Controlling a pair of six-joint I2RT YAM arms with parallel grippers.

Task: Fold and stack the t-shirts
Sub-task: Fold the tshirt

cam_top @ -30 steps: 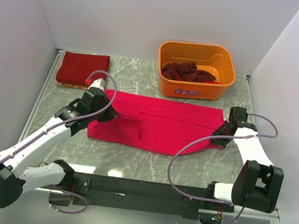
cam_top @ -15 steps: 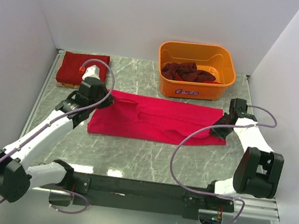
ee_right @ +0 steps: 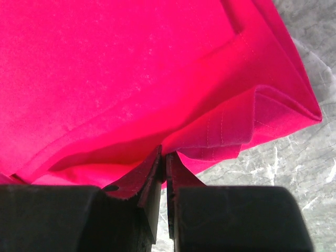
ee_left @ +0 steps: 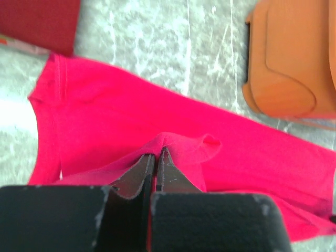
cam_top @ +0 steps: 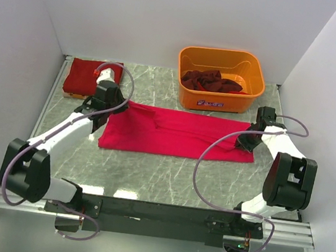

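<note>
The bright pink-red t-shirt (cam_top: 176, 133) lies spread as a long flat band across the middle of the marble table (cam_top: 148, 176), running from 9 o'clock to 3 o'clock in the top view. The left gripper (ee_left: 156, 156) is at the shirt's 9 o'clock end, its jaws clenched together on a raised ridge of pink cloth that puckers up between the tips. The right gripper (ee_right: 164, 156) is at the 3 o'clock end, its jaws pressed nearly together on the edge of the shirt, where a stitched hem is doubled over into a small fold just beside the tips. At about 1 o'clock from the shirt, near its far edge but apart from it, stands the orange tub (cam_top: 188, 90), with crumpled dark maroon t-shirts (cam_top: 210, 80) heaped inside. At about 10 o'clock, in the table's far left corner, a folded dark red t-shirt (cam_top: 90, 76) lies flat, just beyond the left arm's wrist.
</note>
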